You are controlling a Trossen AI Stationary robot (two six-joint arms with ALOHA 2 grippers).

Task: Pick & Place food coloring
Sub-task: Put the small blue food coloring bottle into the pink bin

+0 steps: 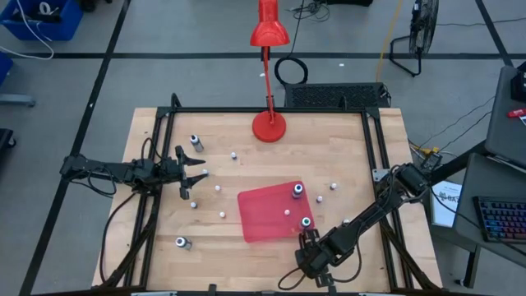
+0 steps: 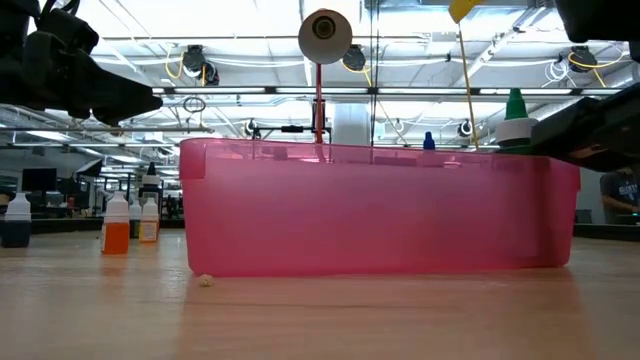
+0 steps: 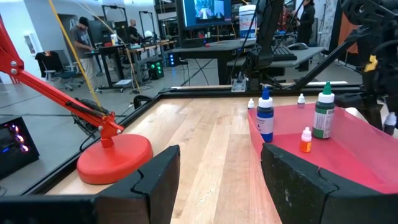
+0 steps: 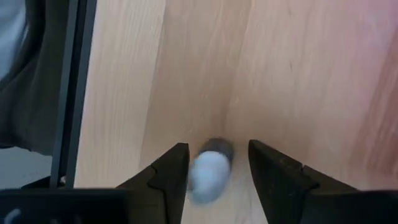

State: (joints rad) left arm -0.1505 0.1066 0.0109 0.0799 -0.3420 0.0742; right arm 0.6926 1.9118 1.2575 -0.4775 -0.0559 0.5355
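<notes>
Between right claw (image 4: 219,171), rounded white bottle (image 4: 208,168)

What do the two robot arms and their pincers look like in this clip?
Both are dark, slim, jointed arms with black cabling along their links. The left pincer and the right pincer each end in two black, angular, wedge-shaped fingers with flat inner faces and a matte finish. No markings or labels are visible on them.
</notes>
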